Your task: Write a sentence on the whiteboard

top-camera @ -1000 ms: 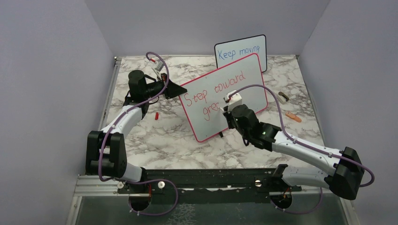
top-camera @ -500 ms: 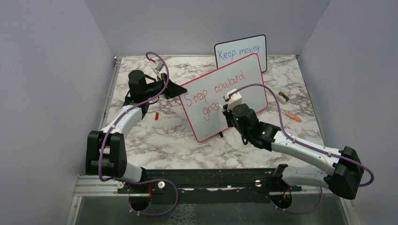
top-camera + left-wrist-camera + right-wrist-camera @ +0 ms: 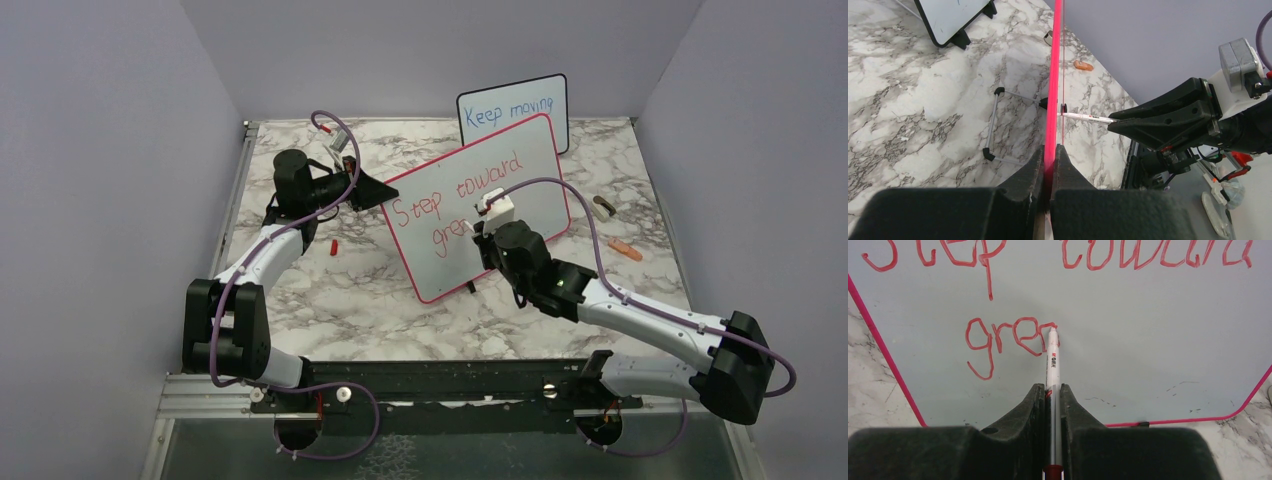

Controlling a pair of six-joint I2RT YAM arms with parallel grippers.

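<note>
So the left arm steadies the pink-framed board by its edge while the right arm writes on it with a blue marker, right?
Not blue: the right wrist view shows the marker with its tip at red letters. Otherwise yes: the left gripper clamps the whiteboard by its edge and the right gripper holds the marker.
</note>
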